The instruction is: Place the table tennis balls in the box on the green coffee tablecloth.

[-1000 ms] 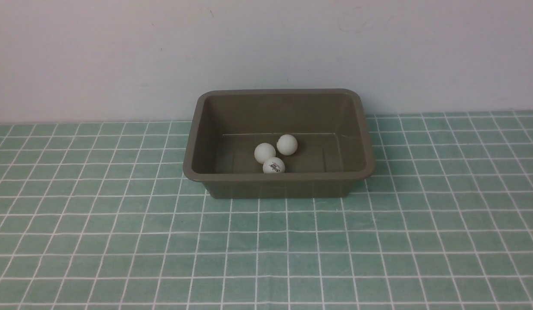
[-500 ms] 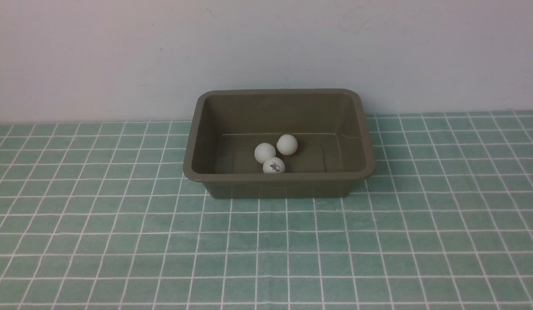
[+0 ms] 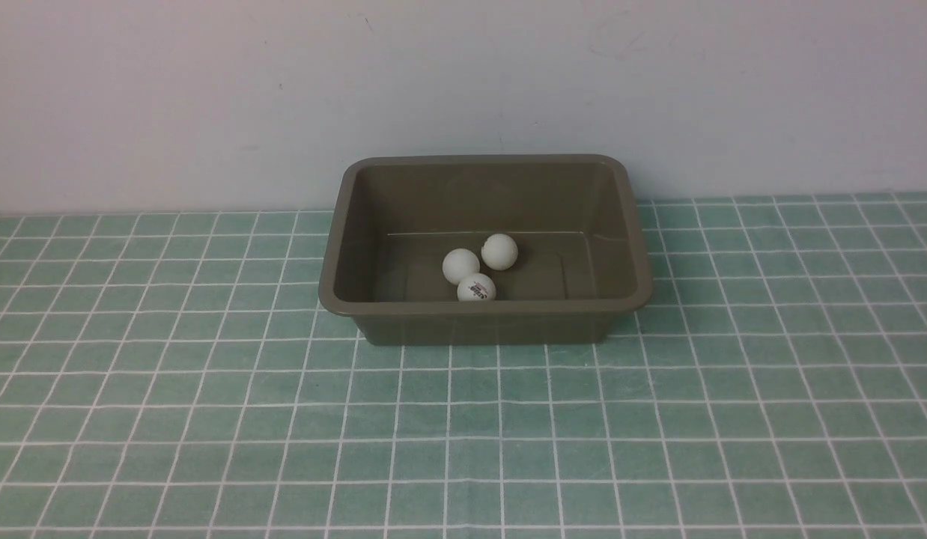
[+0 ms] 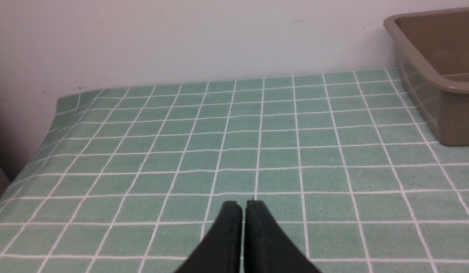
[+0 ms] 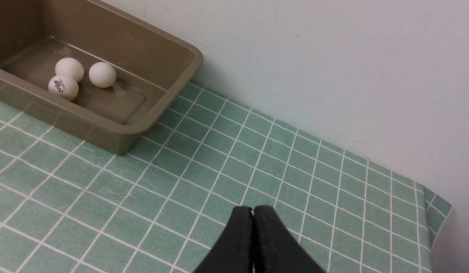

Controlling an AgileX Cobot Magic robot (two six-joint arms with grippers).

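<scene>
The olive-brown box [image 3: 628,299] stands on the green coffee tablecloth [image 3: 463,434] near the back wall. Three white table tennis balls lie together on its floor: one plain ball [image 3: 460,265], another plain ball [image 3: 499,251], and a logo ball [image 3: 476,288] nearest the front wall. The right wrist view shows the same balls [image 5: 69,68] [image 5: 102,74] [image 5: 63,87] in the box [image 5: 121,132]. My left gripper [image 4: 243,204] is shut and empty over bare cloth, away from the box [image 4: 439,87]. My right gripper [image 5: 252,209] is shut and empty too, apart from the box. Neither arm shows in the front view.
A pale wall [image 3: 463,90] rises right behind the box. The cloth drops off at its left edge [image 4: 49,125] and at its right corner [image 5: 443,208].
</scene>
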